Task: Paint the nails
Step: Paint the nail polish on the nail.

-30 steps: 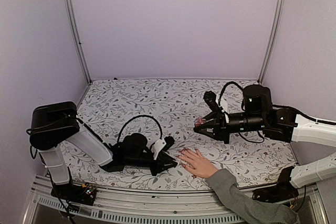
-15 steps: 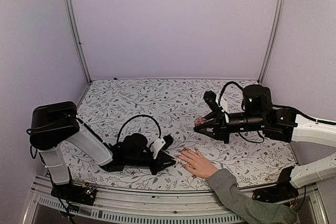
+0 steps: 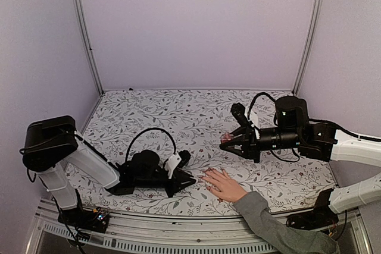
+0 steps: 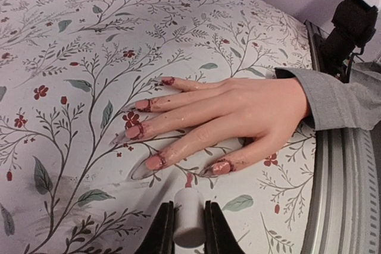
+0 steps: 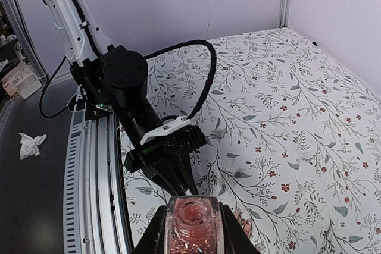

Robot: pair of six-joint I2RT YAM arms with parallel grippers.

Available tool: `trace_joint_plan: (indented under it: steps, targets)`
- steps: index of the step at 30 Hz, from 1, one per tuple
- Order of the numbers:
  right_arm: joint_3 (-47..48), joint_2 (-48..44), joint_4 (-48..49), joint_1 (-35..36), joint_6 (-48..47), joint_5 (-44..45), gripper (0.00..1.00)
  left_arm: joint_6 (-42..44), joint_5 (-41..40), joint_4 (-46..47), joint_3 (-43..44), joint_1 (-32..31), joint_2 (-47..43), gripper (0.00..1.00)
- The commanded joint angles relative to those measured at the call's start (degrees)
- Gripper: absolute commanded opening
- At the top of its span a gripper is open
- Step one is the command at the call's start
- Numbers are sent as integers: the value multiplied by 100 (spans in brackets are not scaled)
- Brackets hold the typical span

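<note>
Near the table edge, left gripper pinches white cap by the nails; right gripper clasps bottle

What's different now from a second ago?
The left gripper, shut on a small white cylindrical handle, drew back leftward, away from the light-skinned human hand. The hand lies flat as before; the right gripper still holds the open glass bottle of pink polish.
</note>
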Motion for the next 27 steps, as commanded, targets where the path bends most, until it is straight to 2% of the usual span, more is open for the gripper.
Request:
trace_joint_plan:
  steps: [1,6,27]
  targets:
    - [1,-20,93,-28,-12,5,0,188,259,253,-61,-31,-189,0]
    - [1,-20,92,-28,-5,-4,0,317,383,119,189,-240,54,0]
    - [-8,-54,87,-28,-5,5,0,242,423,-248,517,-247,527,0]
